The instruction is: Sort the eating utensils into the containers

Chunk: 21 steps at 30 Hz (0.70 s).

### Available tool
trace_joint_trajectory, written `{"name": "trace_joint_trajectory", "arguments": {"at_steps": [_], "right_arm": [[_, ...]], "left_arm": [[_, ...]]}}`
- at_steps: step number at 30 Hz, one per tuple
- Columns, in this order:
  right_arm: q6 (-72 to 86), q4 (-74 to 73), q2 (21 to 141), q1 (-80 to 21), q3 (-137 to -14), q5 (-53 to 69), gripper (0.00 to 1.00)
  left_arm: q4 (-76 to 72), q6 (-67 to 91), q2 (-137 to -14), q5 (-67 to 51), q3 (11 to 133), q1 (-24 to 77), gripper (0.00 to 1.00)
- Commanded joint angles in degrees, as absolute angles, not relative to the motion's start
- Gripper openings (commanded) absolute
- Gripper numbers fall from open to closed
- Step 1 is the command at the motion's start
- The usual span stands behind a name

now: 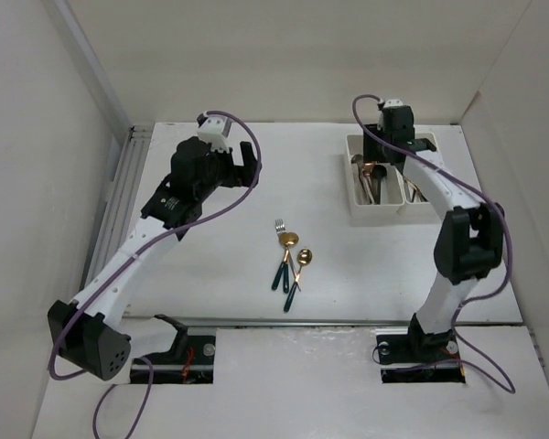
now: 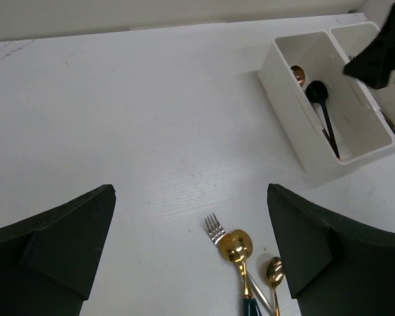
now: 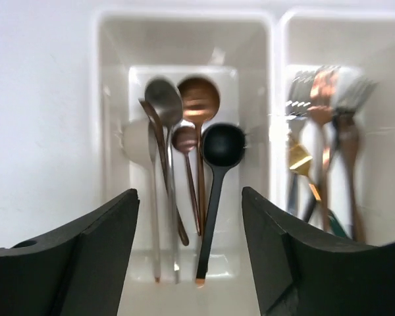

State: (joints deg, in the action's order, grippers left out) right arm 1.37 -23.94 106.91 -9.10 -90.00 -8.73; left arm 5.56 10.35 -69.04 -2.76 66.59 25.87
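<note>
Four utensils lie mid-table: a silver fork (image 1: 279,226), two overlapping large gold spoons (image 1: 289,241) and a smaller gold spoon (image 1: 304,258), the spoons with dark green handles. The left wrist view shows the fork (image 2: 214,228) and the spoons (image 2: 237,245), (image 2: 274,270) between my fingers. My left gripper (image 1: 244,163) is open and empty, held above the table, far-left of them. The white two-compartment tray (image 1: 357,216) sits far right. My right gripper (image 3: 189,197) is open and empty over its left compartment, which holds black (image 3: 222,145), copper (image 3: 198,99), silver and cream spoons. The right compartment holds forks (image 3: 326,85).
White walls enclose the table on the left, back and right. A metal rail (image 1: 119,192) runs along the left edge. Purple cables loop off both arms. The right arm (image 1: 462,242) reaches over the table's right side towards the tray.
</note>
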Motion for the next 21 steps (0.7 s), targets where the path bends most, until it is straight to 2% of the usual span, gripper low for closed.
{"name": "trace_joint_trajectory", "arguments": {"at_steps": [1, 4, 8, 13, 21], "right_arm": [[3.9, -22.2, 95.5, -15.8, -87.7, -15.9, 0.70], [16.2, -26.4, 88.2, -24.6, -79.9, -19.0, 0.72], [35.0, -34.3, 84.8, -35.9, -71.5, -19.0, 0.72], [53.0, -37.0, 84.2, -45.5, -68.5, -19.5, 0.72], [74.0, -40.0, 83.1, -59.0, -63.6, -23.1, 0.63]], "left_arm": [[3.8, 11.2, -66.2, 0.8, 65.3, 25.8, 1.00], [3.3, 12.1, -64.9, 4.9, 63.1, 25.8, 1.00], [2.2, 12.8, -63.8, 11.2, 59.7, 25.8, 1.00], [-0.4, 11.4, -61.3, 14.7, 54.1, 25.2, 1.00], [3.4, 11.9, -46.3, 14.2, 46.8, 23.9, 1.00]]}}
